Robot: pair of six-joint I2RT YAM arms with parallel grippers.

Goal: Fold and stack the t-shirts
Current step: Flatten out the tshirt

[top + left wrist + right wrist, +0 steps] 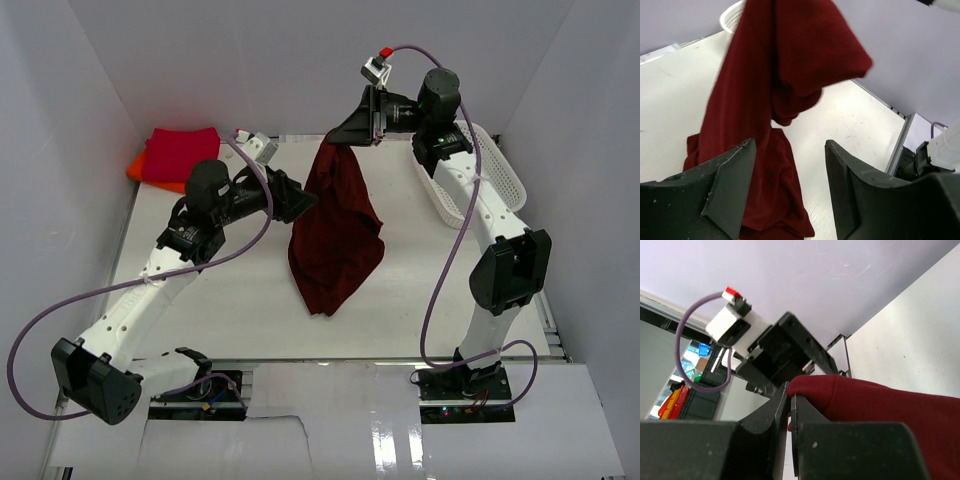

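Left pincer [298, 200] stands with its jaws wide apart and nothing clamped. It points rightward at the left edge of the dark maroon shirt [335, 235], which its wrist view shows hanging straight ahead, in line with the gap between the two fingers and just beyond their tips. The shirt's long axis runs up and down: its lower end lies crumpled on the table [420, 290] toward the near side, and the cloth rises in a twisted, bunched column to a single top corner. That corner is pinched in the right pincer [352, 128], whose jaws are closed tight on a fold of cloth, held high over the far middle of the table. The left arm is therefore the free one and the nearer, and the next move likely turns on it reaching slightly forward to catch an edge partway up the hanging column. Which edge or corner faces it cannot be told through the bunching. Farther off, in the far left corner, the crimson shirt [182, 152] lies folded on the orange shirt [137, 168], well apart from both pincers. A white basket [497, 178] sits at the far right.
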